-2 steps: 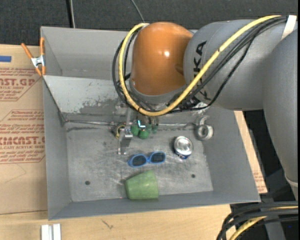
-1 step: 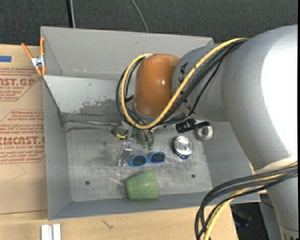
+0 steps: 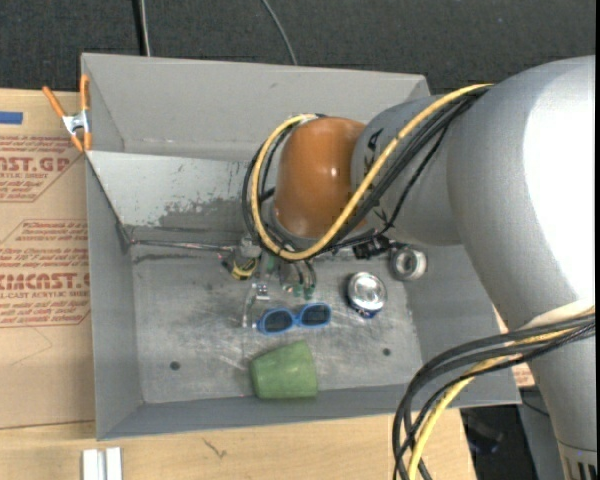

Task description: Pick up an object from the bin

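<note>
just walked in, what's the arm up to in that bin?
The arm is down in the grey bin, with its gripper low over the floor, right beside a pair of blue sunglasses. Whether it has hold of them I can't tell. A green block lies nearer the front wall. A silver can and a small silver round piece sit to the right. Everything still rests on the bin floor.
</note>
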`<state>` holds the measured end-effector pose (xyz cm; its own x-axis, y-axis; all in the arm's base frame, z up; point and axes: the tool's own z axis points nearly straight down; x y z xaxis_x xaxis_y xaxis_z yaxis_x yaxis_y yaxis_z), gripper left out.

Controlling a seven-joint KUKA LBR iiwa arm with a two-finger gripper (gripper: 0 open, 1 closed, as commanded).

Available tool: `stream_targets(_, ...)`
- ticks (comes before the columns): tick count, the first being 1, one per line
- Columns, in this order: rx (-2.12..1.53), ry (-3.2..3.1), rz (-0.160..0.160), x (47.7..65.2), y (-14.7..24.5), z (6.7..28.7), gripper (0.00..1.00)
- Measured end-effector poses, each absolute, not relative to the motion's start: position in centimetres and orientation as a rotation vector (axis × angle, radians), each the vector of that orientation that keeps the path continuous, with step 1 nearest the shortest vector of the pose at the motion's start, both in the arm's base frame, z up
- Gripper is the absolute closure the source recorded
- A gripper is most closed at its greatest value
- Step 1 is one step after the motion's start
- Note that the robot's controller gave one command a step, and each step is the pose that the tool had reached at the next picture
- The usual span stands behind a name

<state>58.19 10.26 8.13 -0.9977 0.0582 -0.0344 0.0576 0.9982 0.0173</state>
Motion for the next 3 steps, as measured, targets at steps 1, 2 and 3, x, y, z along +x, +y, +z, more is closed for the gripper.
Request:
stream_targets(1, -0.646, 3.063, -0.007, 59.1, 4.1, 8.5, 0.0)
stream_targets(2, -0.5, 3.098, 0.0, 58.4, 0.7, 10.4, 0.0)
stream_targets(3, -0.153, 3.142, -0.001, 54.0, -3.7, 8.9, 0.0)
